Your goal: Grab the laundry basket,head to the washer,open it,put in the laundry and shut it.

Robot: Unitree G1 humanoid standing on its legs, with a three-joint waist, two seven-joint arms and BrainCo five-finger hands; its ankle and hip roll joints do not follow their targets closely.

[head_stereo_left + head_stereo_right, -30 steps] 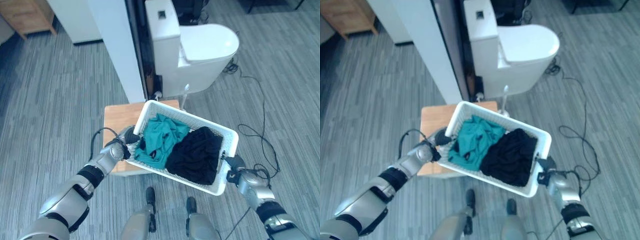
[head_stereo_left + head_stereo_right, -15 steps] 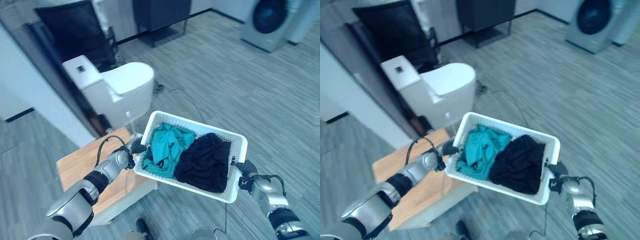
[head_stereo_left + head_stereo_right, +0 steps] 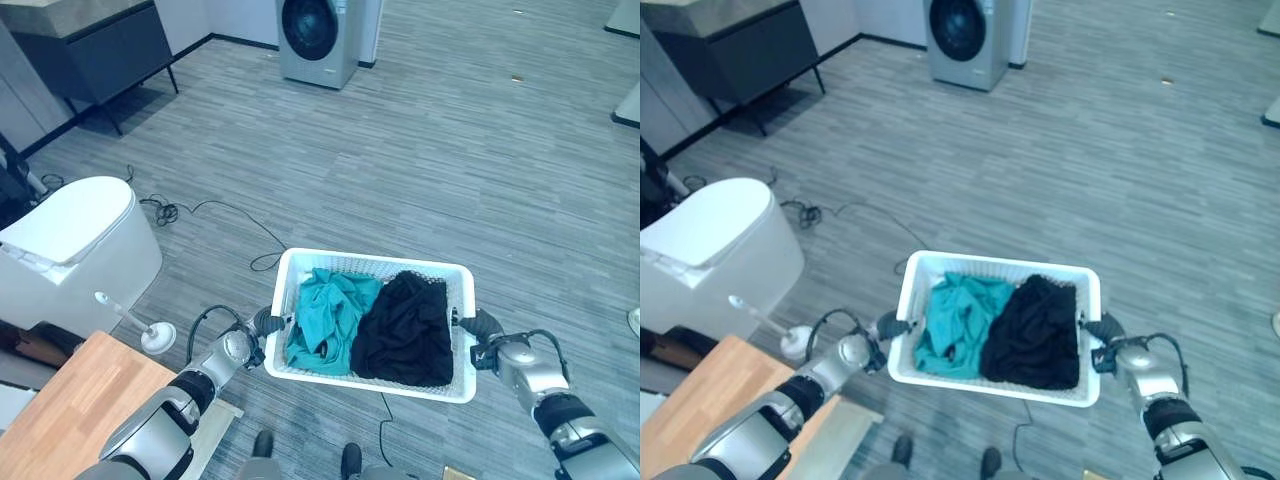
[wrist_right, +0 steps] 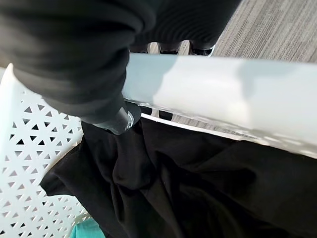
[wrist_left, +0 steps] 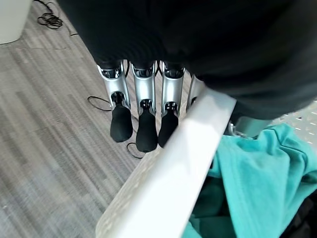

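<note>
- Since a moment ago our view swings off the toilet [image 3: 70, 250]; now the washer [image 3: 318, 40] shows far ahead.
- We carry the basket [image 3: 372, 268] between both hands for balance.
- Left hand [image 3: 266, 322] and right hand [image 3: 484, 330] each curl on an end rim.
- Laundry [image 3: 370, 320] sits inside.

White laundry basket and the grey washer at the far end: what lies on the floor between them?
Bare grey striped floor separates the white mesh laundry basket from the grey front-loading washer in the left eye view; a black cable runs off to the left.
</note>
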